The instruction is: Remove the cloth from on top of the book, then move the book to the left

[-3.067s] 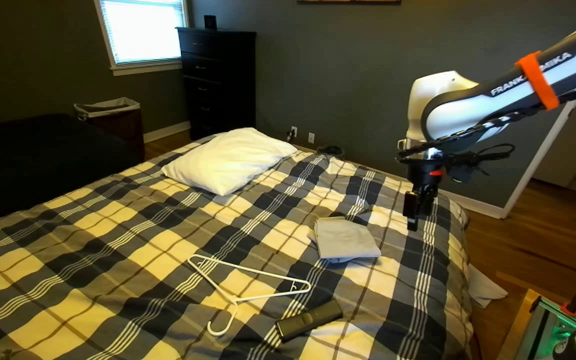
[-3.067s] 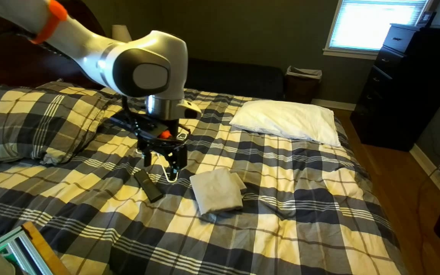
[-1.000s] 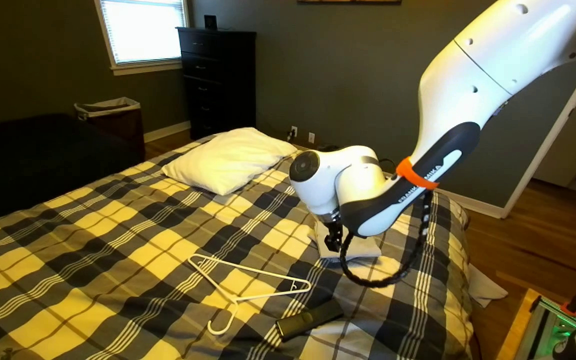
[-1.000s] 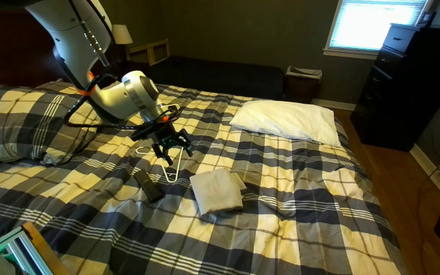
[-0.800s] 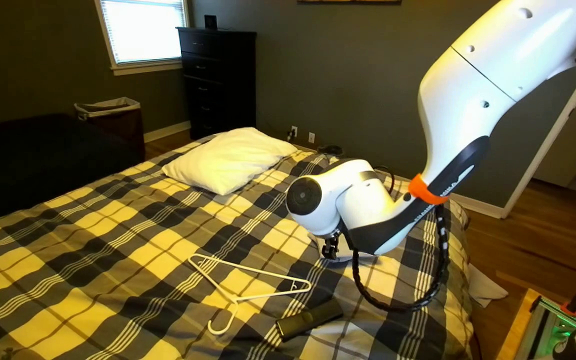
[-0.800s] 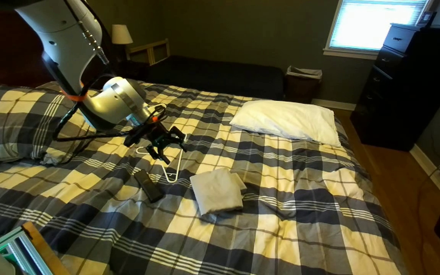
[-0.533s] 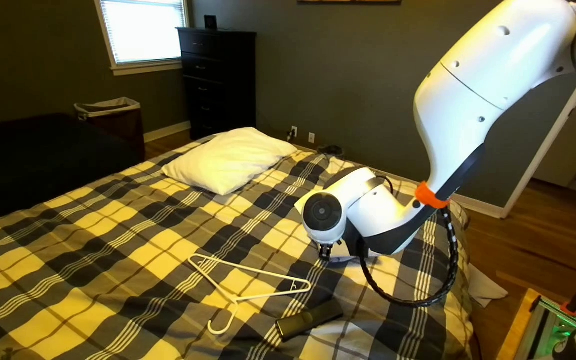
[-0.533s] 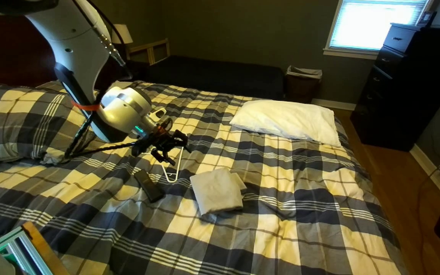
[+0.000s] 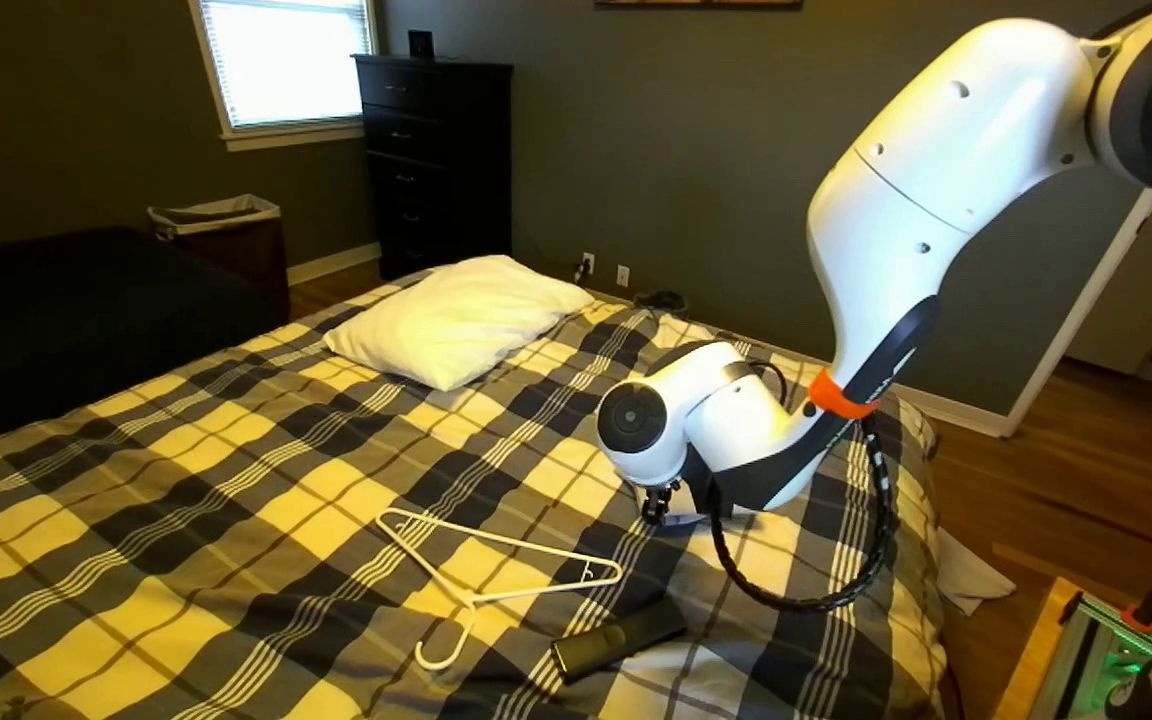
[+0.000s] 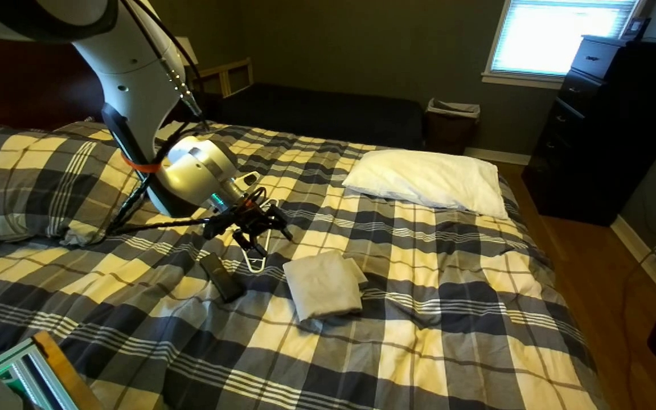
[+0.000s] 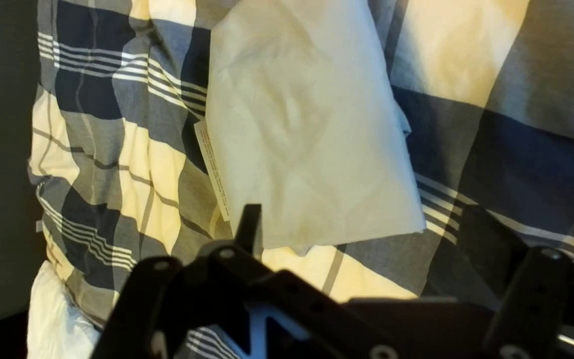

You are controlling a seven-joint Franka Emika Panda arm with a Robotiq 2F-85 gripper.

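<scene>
Cloth (image 10: 322,286) lies folded near my claw (image 10: 275,244), ahead of it in the wrist view, and the two are apart. I see the claw spread wide, and it has hold of nothing.

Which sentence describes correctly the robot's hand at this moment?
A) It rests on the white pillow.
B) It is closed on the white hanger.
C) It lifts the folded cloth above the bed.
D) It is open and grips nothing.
D: in the wrist view the jaws of the hand stand far apart with nothing clamped, and an exterior view shows the folded cloth lying apart from it.
</scene>
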